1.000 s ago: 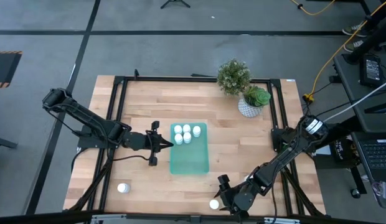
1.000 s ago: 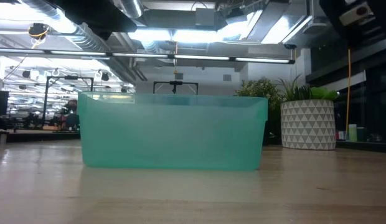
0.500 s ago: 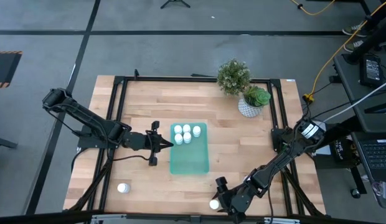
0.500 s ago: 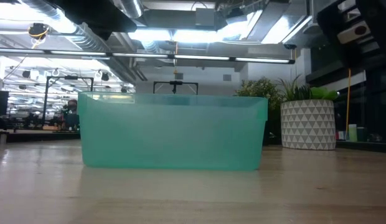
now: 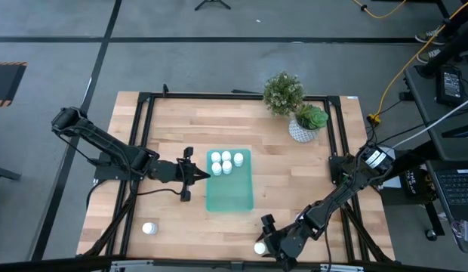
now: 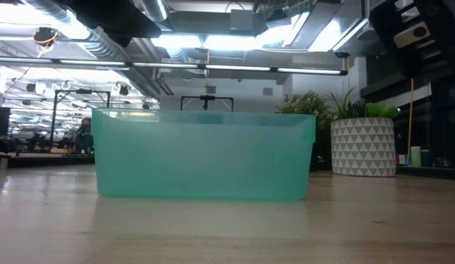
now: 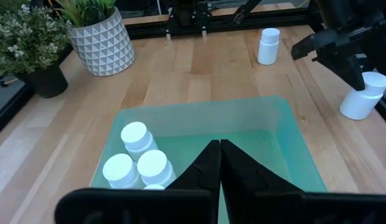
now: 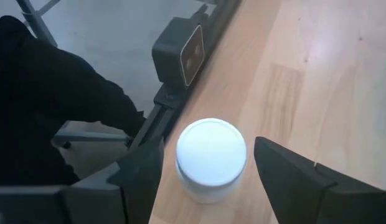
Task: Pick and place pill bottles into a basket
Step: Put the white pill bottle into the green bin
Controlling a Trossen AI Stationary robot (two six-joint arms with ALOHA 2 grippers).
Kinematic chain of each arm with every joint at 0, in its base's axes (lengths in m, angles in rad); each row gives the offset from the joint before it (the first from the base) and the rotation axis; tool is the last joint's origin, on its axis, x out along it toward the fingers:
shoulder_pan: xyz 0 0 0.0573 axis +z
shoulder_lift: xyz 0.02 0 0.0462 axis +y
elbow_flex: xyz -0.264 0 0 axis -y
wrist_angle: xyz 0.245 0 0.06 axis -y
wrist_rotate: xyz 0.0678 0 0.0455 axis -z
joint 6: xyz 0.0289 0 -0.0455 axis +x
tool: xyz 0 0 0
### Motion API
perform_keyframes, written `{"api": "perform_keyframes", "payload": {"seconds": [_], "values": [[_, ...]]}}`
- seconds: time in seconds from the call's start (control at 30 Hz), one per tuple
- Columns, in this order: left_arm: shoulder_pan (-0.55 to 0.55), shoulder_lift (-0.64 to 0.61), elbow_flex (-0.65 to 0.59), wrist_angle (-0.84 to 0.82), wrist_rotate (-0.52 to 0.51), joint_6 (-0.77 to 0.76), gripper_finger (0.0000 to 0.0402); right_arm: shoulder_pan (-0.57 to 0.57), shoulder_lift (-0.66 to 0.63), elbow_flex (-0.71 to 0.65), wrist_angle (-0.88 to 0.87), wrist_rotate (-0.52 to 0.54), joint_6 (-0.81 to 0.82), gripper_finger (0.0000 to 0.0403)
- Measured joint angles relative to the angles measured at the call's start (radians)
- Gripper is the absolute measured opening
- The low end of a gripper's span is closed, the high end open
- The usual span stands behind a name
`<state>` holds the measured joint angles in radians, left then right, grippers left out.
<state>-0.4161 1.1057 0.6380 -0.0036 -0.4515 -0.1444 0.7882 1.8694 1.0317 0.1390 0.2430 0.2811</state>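
High view: the shallow teal-green translucent plastic basket lies lengthwise at the centre of the pale wooden bench. Five small white cylindrical pill bottles cluster at its 12 o'clock end; the rest of its floor is bare. The left gripper hangs just beside the basket's 9 o'clock rim, its fingers pressed shut on nothing. One loose white bottle stands near the bench's 7 o'clock corner, with bare wood around it. The right gripper is at the 6 o'clock edge, over another white bottle. Two potted plants, one in a white patterned pot, stand toward 1 o'clock, well apart from the basket.

Low view: the basket's long wall fills the middle, the patterned pot at its 3 o'clock, with bare bench in front.

Left wrist view: the shut fingers meet over the basket rim; three bottle caps show fully inside.

Right wrist view: the fingers stand wide apart either side of the bottle, not touching it; the bottle sits right at the bench's edge beside the black frame rail.
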Motion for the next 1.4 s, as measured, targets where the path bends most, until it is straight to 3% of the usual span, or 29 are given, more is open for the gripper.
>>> {"api": "perform_keyframes", "payload": {"seconds": [1.4], "values": [[0.0,0.0,0.0,0.0,0.0,0.0,0.0007,-0.014,0.04,0.0,0.056,0.0,-0.028,0.0249]]}}
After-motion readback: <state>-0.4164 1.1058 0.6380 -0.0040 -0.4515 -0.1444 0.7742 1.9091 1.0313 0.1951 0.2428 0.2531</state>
